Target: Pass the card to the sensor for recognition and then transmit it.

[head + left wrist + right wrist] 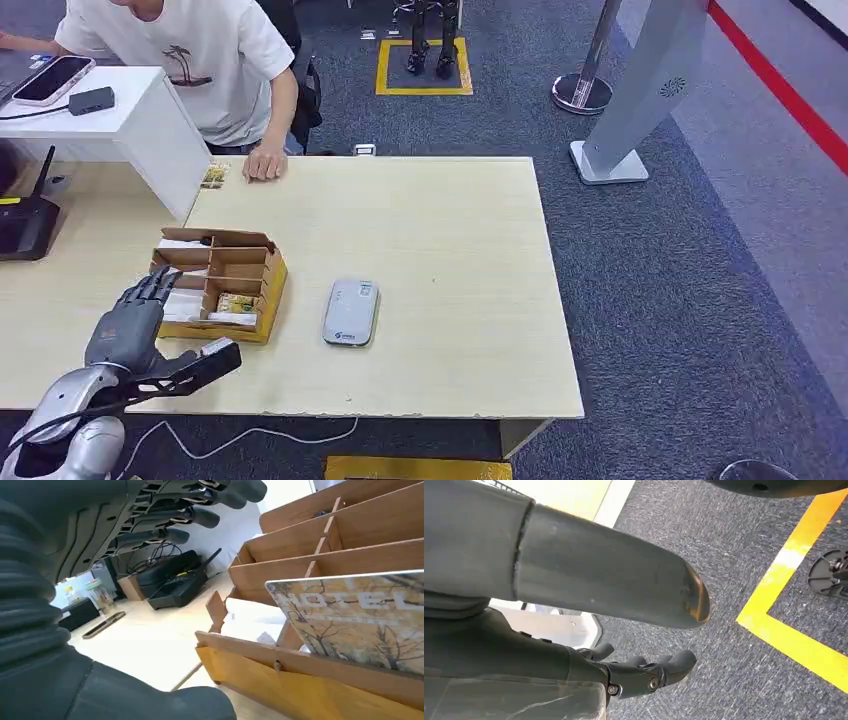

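Your left hand (128, 318) hovers at the near-left corner of the wooden box (262, 298), fingers spread apart and holding nothing. Just beyond its fingertips, to the right, the card (237, 303) stands on edge in the box's front slot, its long side running along the box front. It is printed with bare trees on a yellow ground and pale lettering. The grey sensor (351, 312) lies flat on the table (440, 250), further right. Your right hand (644, 672) hangs over the carpet, fingers loosely curled, empty; the left is far nearer.
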Controlling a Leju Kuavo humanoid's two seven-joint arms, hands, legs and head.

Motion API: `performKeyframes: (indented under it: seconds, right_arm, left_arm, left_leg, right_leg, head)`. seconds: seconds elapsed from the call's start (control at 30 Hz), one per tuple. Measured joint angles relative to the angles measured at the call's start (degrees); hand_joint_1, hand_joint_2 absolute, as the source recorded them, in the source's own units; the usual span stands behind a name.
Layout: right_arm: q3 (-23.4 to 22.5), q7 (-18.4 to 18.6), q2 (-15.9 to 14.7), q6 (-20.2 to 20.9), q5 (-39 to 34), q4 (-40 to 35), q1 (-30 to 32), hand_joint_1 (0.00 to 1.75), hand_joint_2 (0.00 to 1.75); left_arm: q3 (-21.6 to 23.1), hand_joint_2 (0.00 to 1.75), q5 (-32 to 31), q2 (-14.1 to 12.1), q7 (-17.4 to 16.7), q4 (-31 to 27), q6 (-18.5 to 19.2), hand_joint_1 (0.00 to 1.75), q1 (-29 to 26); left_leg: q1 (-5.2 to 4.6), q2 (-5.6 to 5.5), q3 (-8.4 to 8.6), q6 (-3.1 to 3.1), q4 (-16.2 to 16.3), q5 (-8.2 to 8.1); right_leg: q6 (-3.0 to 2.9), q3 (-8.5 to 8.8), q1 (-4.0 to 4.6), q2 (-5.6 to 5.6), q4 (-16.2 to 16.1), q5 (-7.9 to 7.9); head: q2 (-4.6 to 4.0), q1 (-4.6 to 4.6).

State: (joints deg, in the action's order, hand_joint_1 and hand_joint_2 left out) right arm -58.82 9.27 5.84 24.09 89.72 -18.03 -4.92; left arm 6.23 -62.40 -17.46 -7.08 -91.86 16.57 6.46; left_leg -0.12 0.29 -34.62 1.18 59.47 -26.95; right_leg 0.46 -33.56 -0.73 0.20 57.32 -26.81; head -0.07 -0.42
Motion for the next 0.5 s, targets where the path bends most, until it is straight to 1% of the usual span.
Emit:
performKeyframes:
  seconds: [0.5]
  right_arm:
    - [0.0, 0.0, 0.0, 0.0, 0.0, 0.0, 0.0, 0.00, 0.00]
  left_arm:
    - [0.0, 1.75, 0.1, -0.1, 0.0, 0.1, 0.0, 0.00, 0.0]
  left_leg:
    - [0.00, 0.00, 0.00, 0.00, 0.0, 0.00]
  right_leg:
    - [0.00, 0.00, 0.00, 0.00, 0.0, 0.00]
  head:
    - [0.00, 0.00]
